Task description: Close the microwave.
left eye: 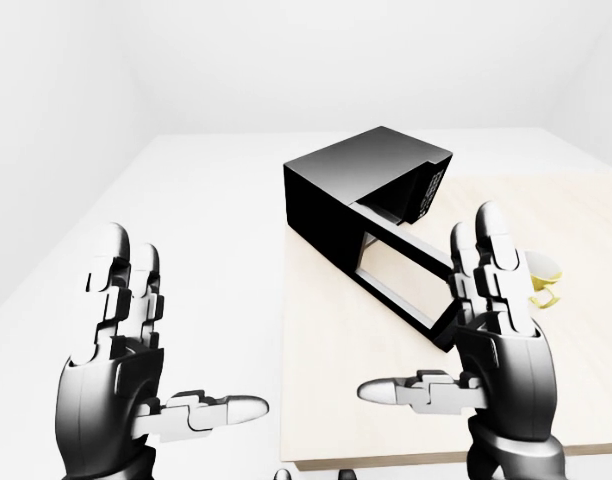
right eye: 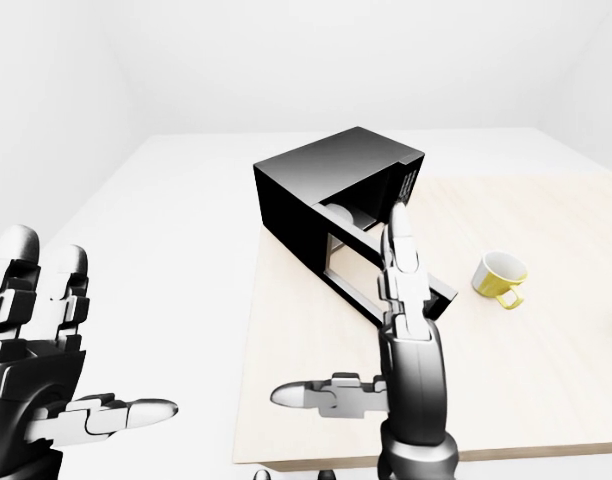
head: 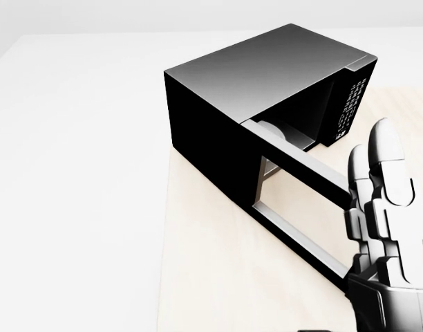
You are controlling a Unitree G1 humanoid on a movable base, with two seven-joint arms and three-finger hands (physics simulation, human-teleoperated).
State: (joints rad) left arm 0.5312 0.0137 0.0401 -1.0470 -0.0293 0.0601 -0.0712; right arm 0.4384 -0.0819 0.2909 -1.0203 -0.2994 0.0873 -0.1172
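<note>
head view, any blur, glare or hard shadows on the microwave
Head view: sharp render, no blur; the microwave top shows a soft grey gradient, no glare, its side is flat black, and it casts no hard shadow on the table. Right-eye view: lighting just as even, the mug crisp, the right hand covers part of the door.
</note>
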